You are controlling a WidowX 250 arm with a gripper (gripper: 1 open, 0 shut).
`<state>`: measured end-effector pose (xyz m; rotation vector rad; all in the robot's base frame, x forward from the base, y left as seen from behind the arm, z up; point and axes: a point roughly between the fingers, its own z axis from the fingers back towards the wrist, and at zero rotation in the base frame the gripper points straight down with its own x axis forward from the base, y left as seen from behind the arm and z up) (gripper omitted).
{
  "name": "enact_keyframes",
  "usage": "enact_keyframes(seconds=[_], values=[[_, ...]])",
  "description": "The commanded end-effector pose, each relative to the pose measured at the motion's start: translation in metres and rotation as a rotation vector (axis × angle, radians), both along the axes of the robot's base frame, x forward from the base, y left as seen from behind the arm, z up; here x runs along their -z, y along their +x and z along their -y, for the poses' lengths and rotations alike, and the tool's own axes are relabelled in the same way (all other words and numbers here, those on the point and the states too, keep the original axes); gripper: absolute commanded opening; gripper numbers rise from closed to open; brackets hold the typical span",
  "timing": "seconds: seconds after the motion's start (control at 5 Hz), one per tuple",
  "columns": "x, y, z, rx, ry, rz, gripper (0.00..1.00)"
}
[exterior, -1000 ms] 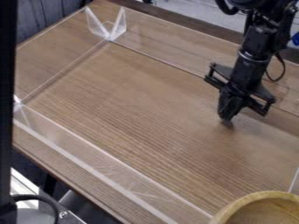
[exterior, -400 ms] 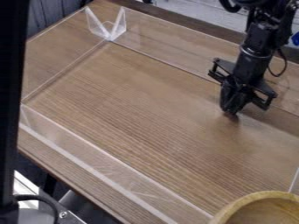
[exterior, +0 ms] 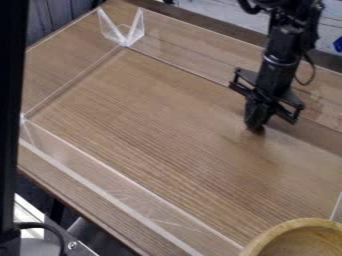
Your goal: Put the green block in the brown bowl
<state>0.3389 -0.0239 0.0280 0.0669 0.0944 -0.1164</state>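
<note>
Hangs tip-down over the wooden table [exterior: 147, 120], well up and slightly left of the brown bowl [exterior: 297, 238] as seen from the camera: the gripper [exterior: 262, 124], on the end of a black arm [exterior: 283, 50]. Looks pressed together, fingers meeting in a narrow point close to the wood. Shows nothing green between them or under them.

Sits at the bottom right corner of the view, only partly in frame, thick tan rim and paler inside showing, with nothing visible in the part that shows. Probably placed there, at the near edge of the tabletop, so that a carried piece can be lowered in from above without crossing the clear plastic wall [exterior: 80, 150] (a low fence round the table, running up to the bowl's left edge).

No sign of the green block anywhere: not near the bowl, not on the open wood between bowl and gripper, not beside the fingers. Could be hidden behind the closed tips or outside the frame; cannot tell which. Hence no telling where it lies relative to the gripper, nor whether anything is pinched.
</note>
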Motion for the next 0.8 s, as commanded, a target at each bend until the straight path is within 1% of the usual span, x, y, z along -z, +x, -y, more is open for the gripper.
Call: enact_keyframes(seconds=[0.0,0.2,0.4,0.6], values=[[-0.051,0.011,-0.01,-0.034,-0.01,0.148,0.0],[-0.075,0.02,-0.016,-0.058,-0.008,0.197,0.0],[-0.068,0.014,-0.022,-0.052,-0.013,0.205,0.0],[-0.061,0.01,-0.027,-0.035,-0.028,0.213,0.0]])
